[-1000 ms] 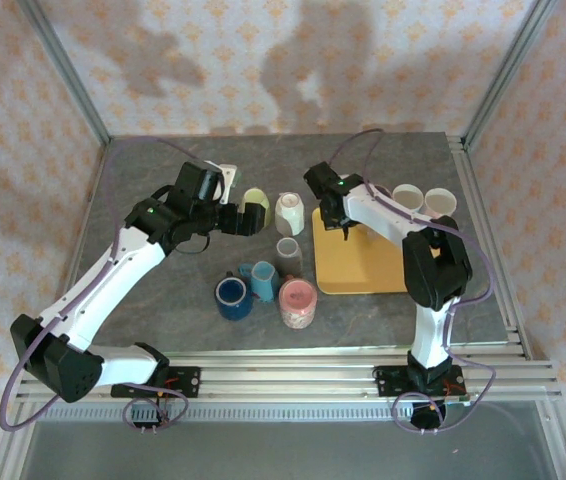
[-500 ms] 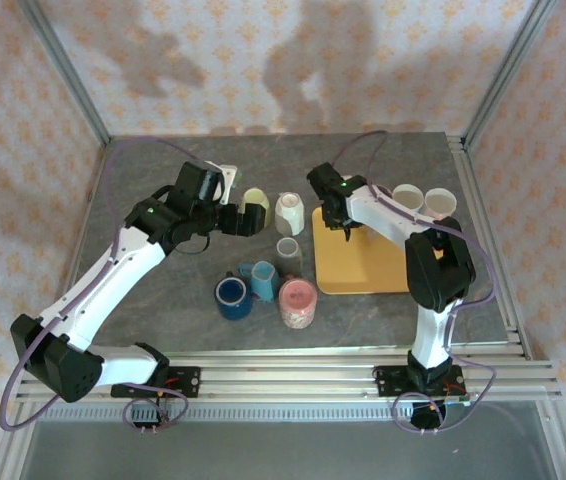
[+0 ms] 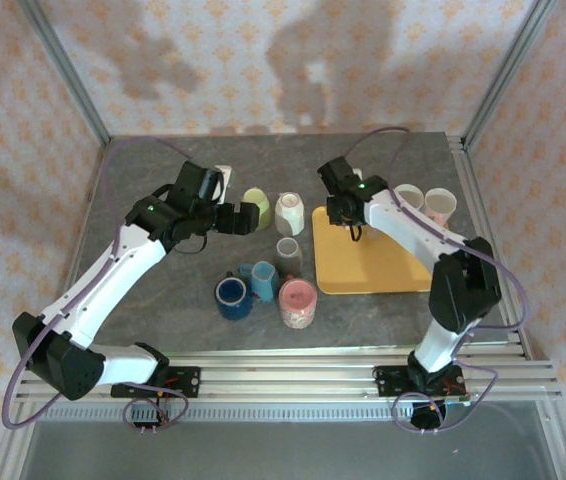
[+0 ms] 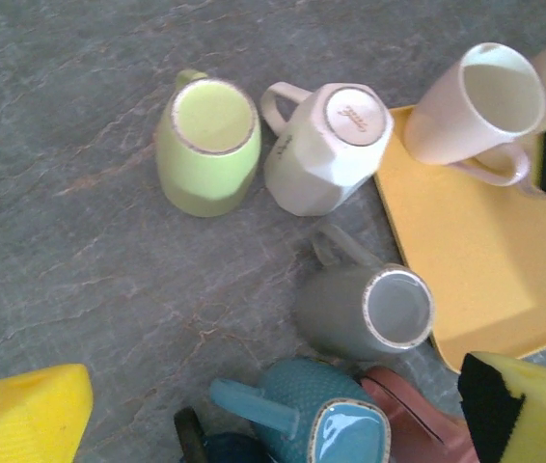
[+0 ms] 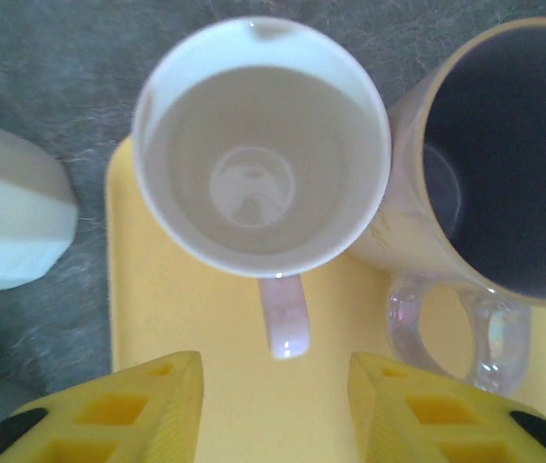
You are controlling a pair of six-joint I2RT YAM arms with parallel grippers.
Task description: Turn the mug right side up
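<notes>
Pink mug (image 5: 263, 145): mouth up at the far-left corner of the yellow tray (image 5: 181, 318), handle near; my right gripper (image 5: 273, 391) spread and empty, clear so it stands alone.

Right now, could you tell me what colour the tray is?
Yellow; the flat rectangular tray shows best in the top view.

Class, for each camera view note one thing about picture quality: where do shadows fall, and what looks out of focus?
Top external: even light, with soft arm shadows on the back wall. Left wrist: the white mug and green mug are fairly sharp, while the near left fingers blur. Right wrist: the pale mug looks soft and the right fingers are out of focus.
</notes>
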